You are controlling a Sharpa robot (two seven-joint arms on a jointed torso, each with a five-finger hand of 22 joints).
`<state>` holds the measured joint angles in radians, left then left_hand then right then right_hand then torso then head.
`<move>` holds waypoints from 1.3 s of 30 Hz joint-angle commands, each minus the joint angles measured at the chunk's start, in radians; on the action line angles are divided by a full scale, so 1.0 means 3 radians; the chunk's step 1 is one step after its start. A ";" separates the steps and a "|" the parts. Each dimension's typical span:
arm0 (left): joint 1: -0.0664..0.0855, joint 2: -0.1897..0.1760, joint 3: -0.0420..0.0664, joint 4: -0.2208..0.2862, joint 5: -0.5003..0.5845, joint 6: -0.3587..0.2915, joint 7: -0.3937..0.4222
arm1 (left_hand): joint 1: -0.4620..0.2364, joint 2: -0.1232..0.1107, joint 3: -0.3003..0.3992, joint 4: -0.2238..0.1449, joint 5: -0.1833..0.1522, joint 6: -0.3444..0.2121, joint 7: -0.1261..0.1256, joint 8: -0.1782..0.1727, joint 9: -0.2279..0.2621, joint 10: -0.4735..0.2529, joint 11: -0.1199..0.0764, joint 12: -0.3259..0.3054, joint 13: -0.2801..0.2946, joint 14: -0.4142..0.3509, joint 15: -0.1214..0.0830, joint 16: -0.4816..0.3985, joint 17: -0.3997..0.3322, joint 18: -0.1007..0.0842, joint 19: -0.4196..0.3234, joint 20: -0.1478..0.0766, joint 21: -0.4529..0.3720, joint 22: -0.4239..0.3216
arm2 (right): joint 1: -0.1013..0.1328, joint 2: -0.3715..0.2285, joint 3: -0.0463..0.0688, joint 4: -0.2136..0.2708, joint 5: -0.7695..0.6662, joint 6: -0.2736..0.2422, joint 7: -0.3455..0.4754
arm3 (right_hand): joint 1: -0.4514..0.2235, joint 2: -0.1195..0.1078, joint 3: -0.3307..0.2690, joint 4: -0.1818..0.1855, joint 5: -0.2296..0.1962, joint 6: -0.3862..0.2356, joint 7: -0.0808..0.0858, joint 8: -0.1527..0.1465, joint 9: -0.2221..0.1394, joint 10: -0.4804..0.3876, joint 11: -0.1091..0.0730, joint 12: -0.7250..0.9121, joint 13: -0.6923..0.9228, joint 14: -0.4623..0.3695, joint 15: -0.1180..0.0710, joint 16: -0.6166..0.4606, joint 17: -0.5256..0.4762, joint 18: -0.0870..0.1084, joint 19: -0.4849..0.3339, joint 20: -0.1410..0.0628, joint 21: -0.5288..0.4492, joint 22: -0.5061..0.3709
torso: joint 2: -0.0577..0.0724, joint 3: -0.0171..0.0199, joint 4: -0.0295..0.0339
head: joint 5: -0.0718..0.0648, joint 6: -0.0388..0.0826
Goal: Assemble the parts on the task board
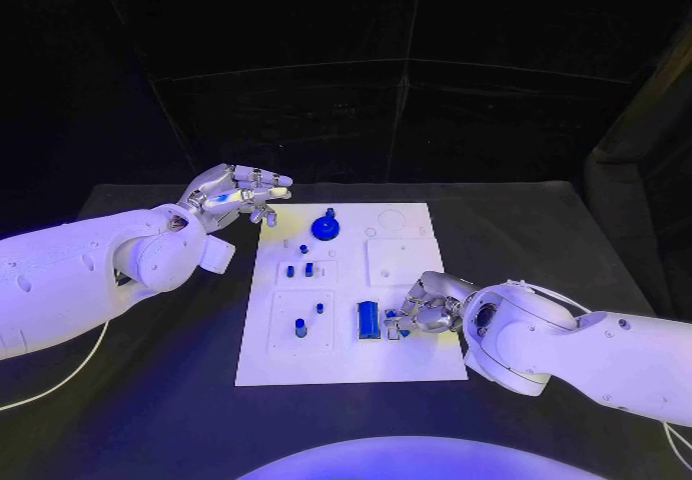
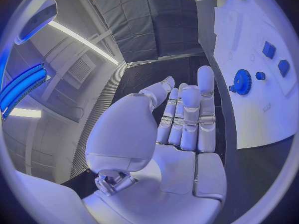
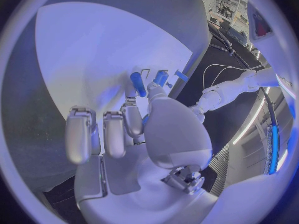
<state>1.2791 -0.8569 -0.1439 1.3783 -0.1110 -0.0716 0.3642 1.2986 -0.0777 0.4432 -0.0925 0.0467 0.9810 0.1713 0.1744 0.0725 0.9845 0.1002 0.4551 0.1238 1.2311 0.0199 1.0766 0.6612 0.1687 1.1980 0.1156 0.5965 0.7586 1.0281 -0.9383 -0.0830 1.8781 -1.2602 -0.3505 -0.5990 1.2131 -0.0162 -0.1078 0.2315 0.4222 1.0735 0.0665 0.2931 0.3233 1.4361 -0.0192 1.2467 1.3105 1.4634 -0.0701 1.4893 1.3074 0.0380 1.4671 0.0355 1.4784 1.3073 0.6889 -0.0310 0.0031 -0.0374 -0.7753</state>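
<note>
Two hands — right hand (image 1: 423,312) pinches blue part (image 1: 369,320) on task board (image 1: 351,360), left hand (image 1: 238,195) released — off board's far-left corner.

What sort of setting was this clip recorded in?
Probably a robotics lab or test cell. A white task board with small blue parts lies on a black table, dark panelled walls stand behind it, and ceiling strip lights show from the left wrist.

A black table (image 1: 159,400) is carrying one thing — the white task board (image 1: 418,355) is lying flat at its middle.
</note>
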 commanded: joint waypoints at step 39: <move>0.0005 0.0000 0.0002 0.0005 0.0010 0.0038 0.0015 | 0.0003 0.0015 -0.0018 -0.0004 0.0019 -0.0020 0.0012 0.0008 -0.0004 -0.0026 0.0008 0.0011 0.0004 -0.0018 -0.0005 -0.0003 -0.0003 0.0048 0.0002 0.0006 -0.0012 -0.0004 | 0.0004 0.0038 0.0000 -0.0006 -0.0109 -0.0058 0.0044 | 0.0502 0.0479 0.0460 -0.0254 -0.0585 0.0108 -0.0096 0.0043 0.0155 0.0063 -0.0057 0.0007 0.0148 0.0273 -0.0097 0.0025 0.0451 -0.0031 0.0176 -0.0083 0.0044 0.0489 | 0.0002 0.0000 -0.0002 | -0.0014 -0.0006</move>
<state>1.2792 -0.8568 -0.1440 1.3780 -0.1110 -0.0713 0.3629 1.2985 -0.0777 0.4432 -0.0925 0.0467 0.9810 0.1714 0.1744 0.0725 0.9845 0.1002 0.4551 0.1236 1.2311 0.0199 1.0766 0.6612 0.1688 1.1980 0.1156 0.5965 0.7588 1.0284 -0.9279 -0.0830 1.8750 -1.2794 -0.3609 -0.5803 1.3284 0.0993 0.0255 0.1563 0.2502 1.1123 0.0375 0.3059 0.3694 1.4437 -0.0270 1.2546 1.4776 1.4664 -0.0951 1.4930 1.3073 0.0383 1.4635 0.0176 1.4869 1.3073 0.6892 -0.0307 0.0026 -0.0405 -0.7767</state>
